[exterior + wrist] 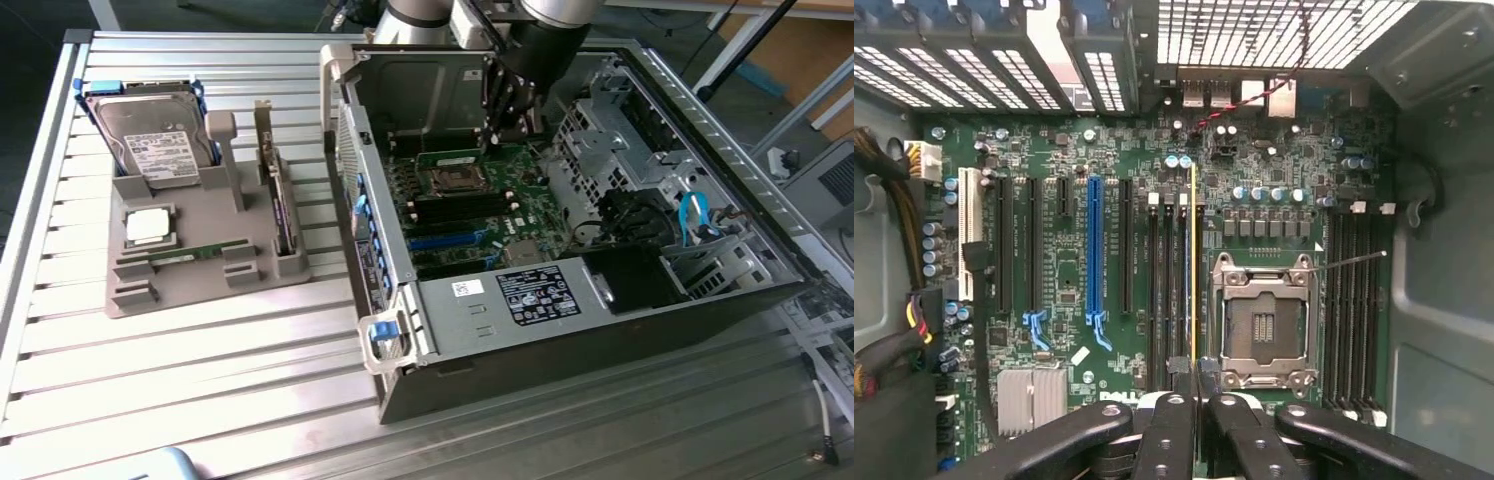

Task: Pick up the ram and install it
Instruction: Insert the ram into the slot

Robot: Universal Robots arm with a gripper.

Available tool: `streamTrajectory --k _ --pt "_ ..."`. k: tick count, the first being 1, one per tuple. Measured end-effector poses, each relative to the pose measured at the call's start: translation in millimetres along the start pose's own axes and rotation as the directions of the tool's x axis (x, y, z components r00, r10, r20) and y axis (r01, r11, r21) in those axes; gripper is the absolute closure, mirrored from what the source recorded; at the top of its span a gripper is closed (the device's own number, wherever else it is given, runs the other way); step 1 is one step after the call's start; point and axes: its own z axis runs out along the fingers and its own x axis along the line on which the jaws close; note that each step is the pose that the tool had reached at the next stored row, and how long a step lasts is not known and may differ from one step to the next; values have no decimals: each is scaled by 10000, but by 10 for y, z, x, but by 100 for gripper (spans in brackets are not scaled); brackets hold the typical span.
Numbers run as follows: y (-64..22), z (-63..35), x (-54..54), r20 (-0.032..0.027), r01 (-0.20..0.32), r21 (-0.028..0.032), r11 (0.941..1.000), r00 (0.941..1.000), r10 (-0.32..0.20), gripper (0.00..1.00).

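Observation:
In the wrist view my gripper point(1196, 390) is shut on the ram point(1194, 260), seen edge-on as a thin yellow-green line between the black fingers point(1169, 430). It lines up with the black memory slots point(1169, 290) beside the empty processor socket point(1262, 325). I cannot tell whether it touches a slot. The exterior view puts the gripper point(505, 130) inside the open computer case point(400, 340), low over the motherboard point(487, 215), with the green stick point(450, 157) below it. A second ram stick point(200, 252) lies in the grey holder point(200, 285) on the exterior view's left.
The grey holder also carries a hard drive point(151, 140), a square silver processor chip point(147, 225) and an upright dark expansion card point(278, 210). The case walls, a drive cage point(601, 130) and blue cables point(694, 215) hem in the motherboard. A slatted metal table point(200, 380) lies beneath.

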Motion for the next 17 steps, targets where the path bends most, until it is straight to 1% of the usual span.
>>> streamTrajectory --k 12,17 --pt "-5 232 10 0 -25 1 10000 10000 25 88" --pt "-12 232 11 -2 -27 0 10000 10000 27 88"
